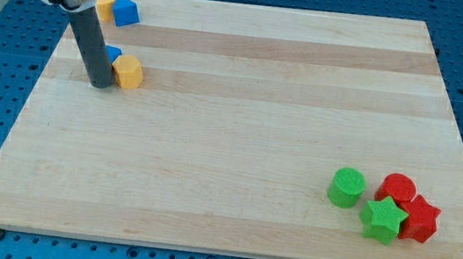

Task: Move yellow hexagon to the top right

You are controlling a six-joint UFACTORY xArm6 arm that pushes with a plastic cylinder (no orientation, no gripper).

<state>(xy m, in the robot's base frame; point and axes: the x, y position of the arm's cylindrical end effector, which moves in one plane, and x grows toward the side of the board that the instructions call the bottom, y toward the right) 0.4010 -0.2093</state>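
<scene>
Yellow hexagon (129, 73) sits near the top left of the wooden board (239, 139), touching the right side of the dark rod. My tip (100, 85) rests on the board just left of it; the rod has nothing to open or shut. A small blue block (114, 52) peeks out just above the hexagon, its shape unclear. Farther up lie another yellow block (106, 4) and a blue block (125, 12), side by side. At the bottom right cluster a green cylinder (346, 187), green star (382, 219), red cylinder (399, 188) and red star (420, 218).
</scene>
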